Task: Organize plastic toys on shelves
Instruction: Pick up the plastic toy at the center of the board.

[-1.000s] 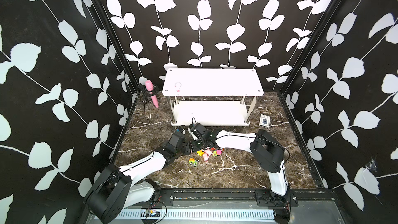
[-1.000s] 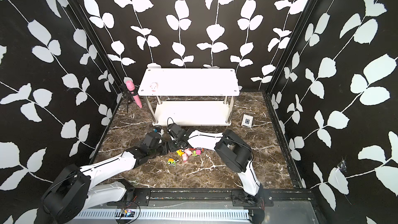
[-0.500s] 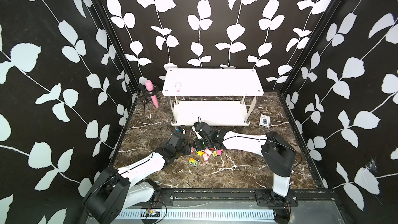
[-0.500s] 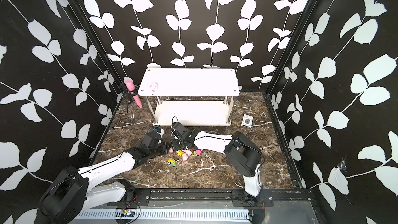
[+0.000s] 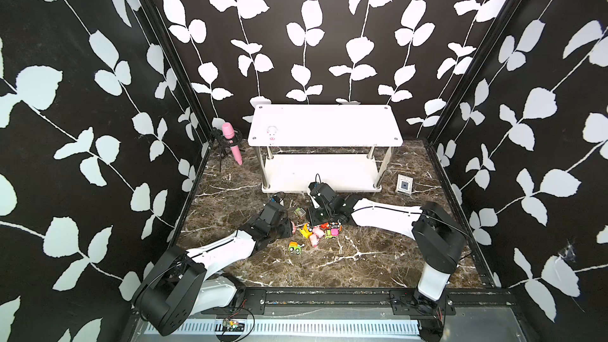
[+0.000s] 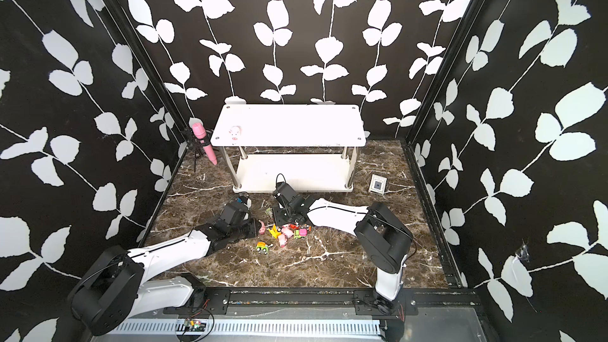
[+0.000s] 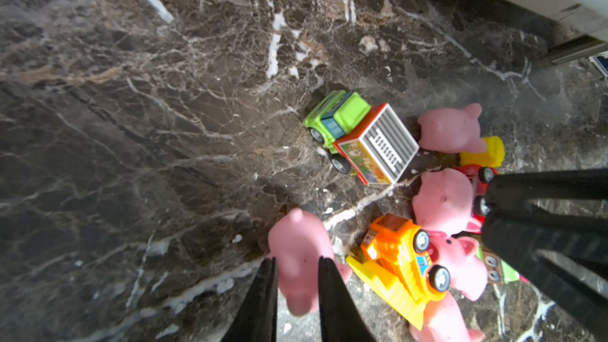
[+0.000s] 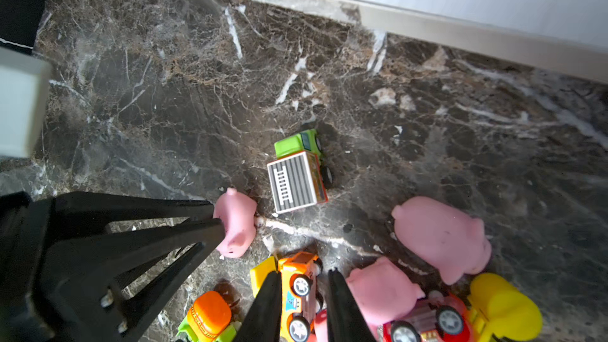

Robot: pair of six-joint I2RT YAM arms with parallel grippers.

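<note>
Several plastic toys lie heaped on the marble floor in front of the white shelves (image 5: pixel 329 123). My left gripper (image 7: pixel 297 274) is closing on a pink pig (image 7: pixel 296 245), which shows beside the gripper in a top view (image 6: pixel 262 227). My right gripper (image 8: pixel 304 286) hovers part open above an orange-and-yellow bulldozer (image 8: pixel 297 274) lying on its side. A green truck with a grey striped box (image 7: pixel 362 139) stands just beyond. More pigs (image 8: pixel 441 238) and vehicles (image 5: pixel 295 247) crowd around. One pig (image 5: pixel 271 133) sits on the top shelf.
A pink microphone (image 5: pixel 232 143) on a black stand leans at the back left. A white-and-blue card box (image 5: pixel 404 185) lies right of the shelves. The lower shelf's edge (image 8: pixel 427 24) runs close beyond the toys. Black leaf-patterned walls enclose the floor.
My right arm's elbow has swung right and its gripper has shifted slightly right over the heap, its jaws parting above the bulldozer. The left arm has barely moved.
</note>
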